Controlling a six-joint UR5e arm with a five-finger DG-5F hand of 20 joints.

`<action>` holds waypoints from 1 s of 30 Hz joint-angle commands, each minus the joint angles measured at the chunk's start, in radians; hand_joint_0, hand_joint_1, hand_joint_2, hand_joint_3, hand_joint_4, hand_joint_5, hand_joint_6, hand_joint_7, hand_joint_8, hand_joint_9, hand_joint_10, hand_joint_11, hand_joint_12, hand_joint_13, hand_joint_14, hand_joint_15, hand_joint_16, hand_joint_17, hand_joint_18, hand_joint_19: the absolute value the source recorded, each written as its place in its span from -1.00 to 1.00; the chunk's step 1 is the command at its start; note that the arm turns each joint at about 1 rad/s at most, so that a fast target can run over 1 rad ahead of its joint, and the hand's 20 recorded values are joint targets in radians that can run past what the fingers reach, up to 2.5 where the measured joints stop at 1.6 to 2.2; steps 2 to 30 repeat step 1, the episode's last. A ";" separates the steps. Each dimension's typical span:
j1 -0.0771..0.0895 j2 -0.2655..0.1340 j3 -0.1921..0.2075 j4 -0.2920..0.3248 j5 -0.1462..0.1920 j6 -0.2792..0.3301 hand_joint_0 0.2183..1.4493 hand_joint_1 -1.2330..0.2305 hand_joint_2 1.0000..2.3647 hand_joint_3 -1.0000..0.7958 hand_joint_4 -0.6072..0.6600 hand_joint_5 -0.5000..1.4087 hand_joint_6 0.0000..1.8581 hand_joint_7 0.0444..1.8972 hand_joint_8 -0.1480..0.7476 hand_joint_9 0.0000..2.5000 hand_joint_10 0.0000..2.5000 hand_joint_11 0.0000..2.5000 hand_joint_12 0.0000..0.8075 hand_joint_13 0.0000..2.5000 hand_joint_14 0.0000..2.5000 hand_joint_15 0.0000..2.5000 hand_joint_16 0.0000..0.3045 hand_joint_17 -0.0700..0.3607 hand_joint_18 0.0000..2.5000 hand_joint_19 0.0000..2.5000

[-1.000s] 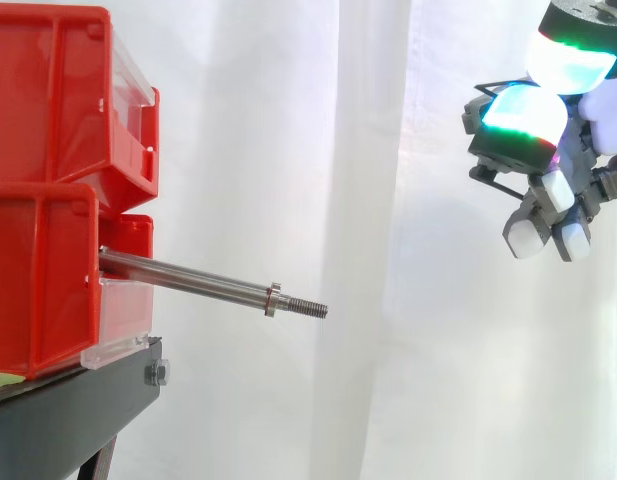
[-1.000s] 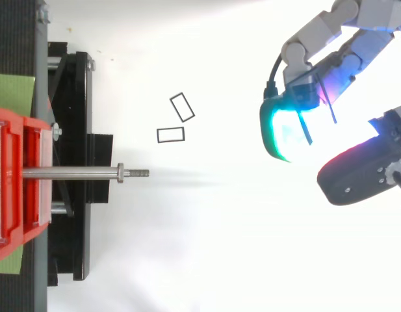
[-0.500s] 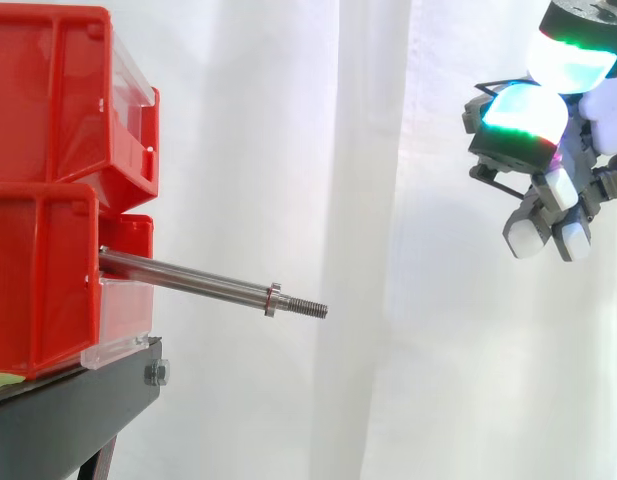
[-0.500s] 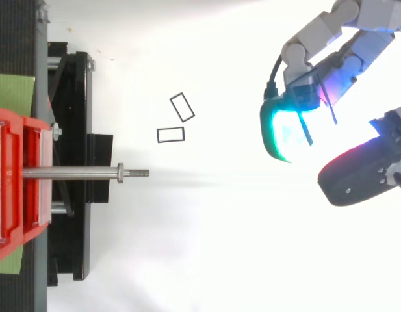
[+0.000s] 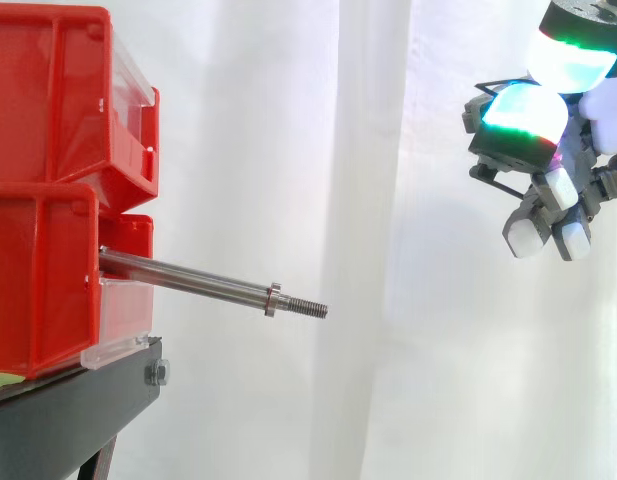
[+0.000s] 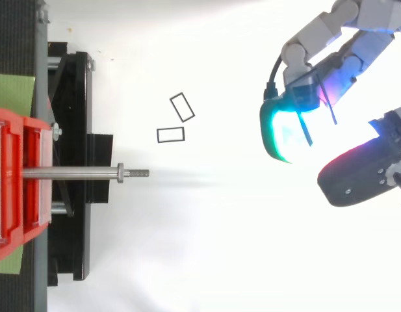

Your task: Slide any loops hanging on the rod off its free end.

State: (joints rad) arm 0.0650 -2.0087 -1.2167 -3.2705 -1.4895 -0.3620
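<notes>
A steel rod point(image 5: 198, 283) sticks out of the lower red bin point(image 5: 38, 280) and points right, sloping slightly down. It has a collar nut point(image 5: 273, 299) ahead of its threaded free end point(image 5: 308, 307). Nothing hangs on the rod point(image 6: 70, 173). Two small black rectangular loops point(image 6: 182, 107) point(image 6: 170, 134) lie flat on the white floor just beyond the rod's tip. The hand point(image 5: 533, 130) hovers far to the right, above the rod's height. It is open, its fingers point(image 6: 297, 120) relaxed, glowing cyan and green, with nothing between them.
Two red bins point(image 5: 48, 100) are stacked on a black stand point(image 5: 68, 410) at the left. A white curtain hangs behind. White floor lies between the rod's tip and the hand.
</notes>
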 commanded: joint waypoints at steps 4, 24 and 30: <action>-0.001 0.001 0.000 0.000 0.000 0.000 -0.41 -0.31 -0.97 0.02 -0.18 -0.62 -0.02 0.13 -0.02 -0.17 -0.99 -0.73 -0.21 -0.34 -1.00 -0.90 -0.68 -0.16 -0.28 -0.74; -0.001 0.001 0.000 0.000 0.000 0.000 -0.41 -0.31 -0.97 0.02 -0.18 -0.62 -0.02 0.13 -0.02 -0.17 -0.99 -0.73 -0.21 -0.34 -1.00 -0.90 -0.68 -0.16 -0.28 -0.74; -0.001 0.001 0.000 0.000 0.000 0.000 -0.41 -0.31 -0.97 0.02 -0.18 -0.62 -0.02 0.13 -0.02 -0.17 -0.99 -0.73 -0.21 -0.34 -1.00 -0.90 -0.68 -0.16 -0.28 -0.74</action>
